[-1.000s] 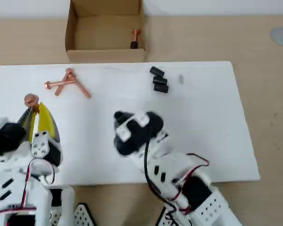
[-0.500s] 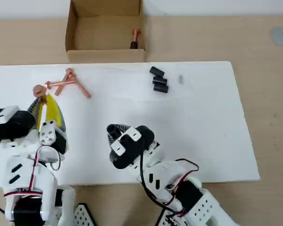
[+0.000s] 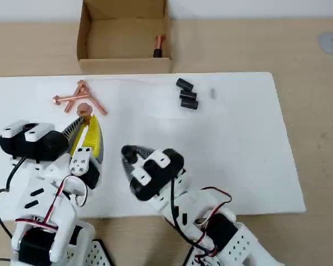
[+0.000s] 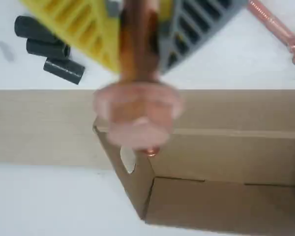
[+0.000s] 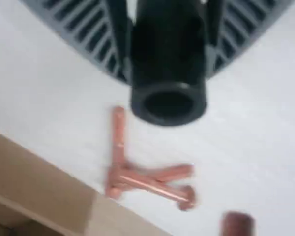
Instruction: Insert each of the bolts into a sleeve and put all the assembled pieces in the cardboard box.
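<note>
Swung inward across the mat (image 3: 238, 138) over the last second: left gripper (image 3: 83, 118), now just beside the loose bolts (image 3: 77, 97). Pulled back toward its base and a little toward the other arm: right gripper (image 3: 132, 156).

Left jaws clamped on a copper bolt (image 3: 84, 108), head end sticking out toward the box (image 3: 84, 39). Right jaws clamped on a black sleeve (image 5: 168, 73), open bore facing the loose bolts. Held bolt and held sleeve near each other but apart, not yet lined up. One assembled piece (image 3: 158, 45) already lying in the box. Three spare sleeves (image 3: 186, 94) together on the mat near its far edge.

Step in hand, most likely: mating bolt and sleeve. Bring the grippers together slowly. Present shank, not head, to the bore. Match the two axes before pushing. Keep both grips firm against twisting.

Hard to make out:
- The bolt's threaded end, buried between the left fingers (image 4: 73, 24).
- Depth of sleeve inside the right jaws.
- A small copper spot under the bolt head in the left wrist view, perhaps the boxed piece.
</note>
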`<state>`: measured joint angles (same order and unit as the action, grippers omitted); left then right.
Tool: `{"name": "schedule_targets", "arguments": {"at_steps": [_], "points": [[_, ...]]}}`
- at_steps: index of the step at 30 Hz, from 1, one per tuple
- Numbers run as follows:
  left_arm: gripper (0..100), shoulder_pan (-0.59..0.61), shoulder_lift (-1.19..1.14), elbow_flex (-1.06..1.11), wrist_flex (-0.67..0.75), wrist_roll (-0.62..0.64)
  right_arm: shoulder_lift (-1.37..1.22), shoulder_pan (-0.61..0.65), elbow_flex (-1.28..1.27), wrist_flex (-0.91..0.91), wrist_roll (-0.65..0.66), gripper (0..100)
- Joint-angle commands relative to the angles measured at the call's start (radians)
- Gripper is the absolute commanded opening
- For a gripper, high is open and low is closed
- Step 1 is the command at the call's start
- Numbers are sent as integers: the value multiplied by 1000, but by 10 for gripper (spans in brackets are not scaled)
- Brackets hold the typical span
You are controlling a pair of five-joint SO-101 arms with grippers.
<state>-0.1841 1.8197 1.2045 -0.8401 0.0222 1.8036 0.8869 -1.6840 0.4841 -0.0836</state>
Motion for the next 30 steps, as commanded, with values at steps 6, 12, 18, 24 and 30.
{"name": "schedule_targets", "arguments": {"at_steps": [6, 12, 18, 24, 30], "points": [[6, -104, 7, -106, -11, 6, 176, 39, -1, -28, -40, 9], [6, -244, 5, -132, -114, -17, 179, 39, -1, -29, -41, 9], [6, -247, 7, -133, -117, -15, 177, 56, -1, -29, -41, 9], [6, -247, 7, -157, -153, -14, 177, 59, -1, -29, -41, 9], [6, -245, 7, -181, -180, -15, 180, 59, -1, -29, -41, 9]]}}
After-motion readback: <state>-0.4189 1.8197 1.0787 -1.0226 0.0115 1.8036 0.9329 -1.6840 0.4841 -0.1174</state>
